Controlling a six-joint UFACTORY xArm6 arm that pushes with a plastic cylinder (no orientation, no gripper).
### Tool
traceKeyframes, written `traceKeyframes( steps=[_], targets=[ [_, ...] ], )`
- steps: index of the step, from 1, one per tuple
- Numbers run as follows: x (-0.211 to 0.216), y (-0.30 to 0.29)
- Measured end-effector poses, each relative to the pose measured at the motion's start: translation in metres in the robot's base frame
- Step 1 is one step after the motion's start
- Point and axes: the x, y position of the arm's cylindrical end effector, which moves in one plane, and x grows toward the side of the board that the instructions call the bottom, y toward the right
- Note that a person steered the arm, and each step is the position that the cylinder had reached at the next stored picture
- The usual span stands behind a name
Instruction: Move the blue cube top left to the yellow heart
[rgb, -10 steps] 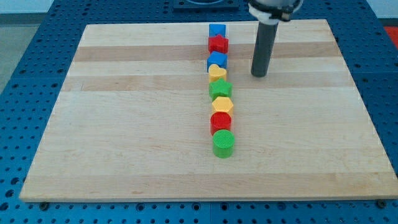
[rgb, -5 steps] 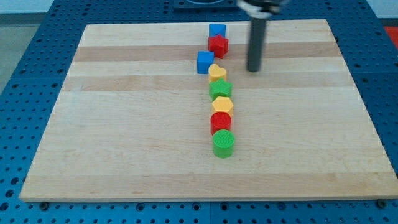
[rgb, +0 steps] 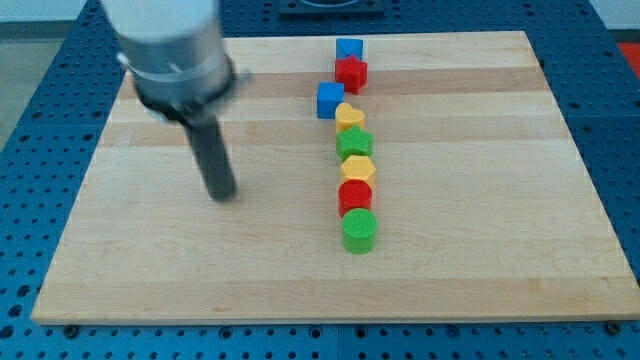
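Observation:
The blue cube (rgb: 329, 99) sits just up and to the left of the yellow heart (rgb: 349, 115), close to it, on the wooden board (rgb: 480, 250). My tip (rgb: 221, 194) is far to the view's left of the block column, about level with the red cylinder, touching no block. The arm's head is blurred above it.
A column of blocks runs down the board's middle: a blue block (rgb: 349, 47) at the top, a red star (rgb: 351, 71), then below the heart a green star (rgb: 354, 142), a yellow hexagon (rgb: 357, 167), a red cylinder (rgb: 355, 195) and a green cylinder (rgb: 360, 230).
The blue cube slid left out of the column and now rests up-left of the heart. My tip swung from the right of the column across to the board's left side.

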Motion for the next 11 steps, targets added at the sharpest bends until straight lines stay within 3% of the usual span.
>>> traceKeyframes(
  steps=[1, 2, 3, 5, 7, 8, 9, 10, 11],
  targets=[
    [-0.096, 0.031],
    [-0.095, 0.054],
    [-0.097, 0.113],
    [-0.113, 0.12],
    [-0.116, 0.162],
    [-0.12, 0.153],
    [-0.105, 0.121],
    [0.017, 0.017],
    [0.151, 0.106]
  ],
)
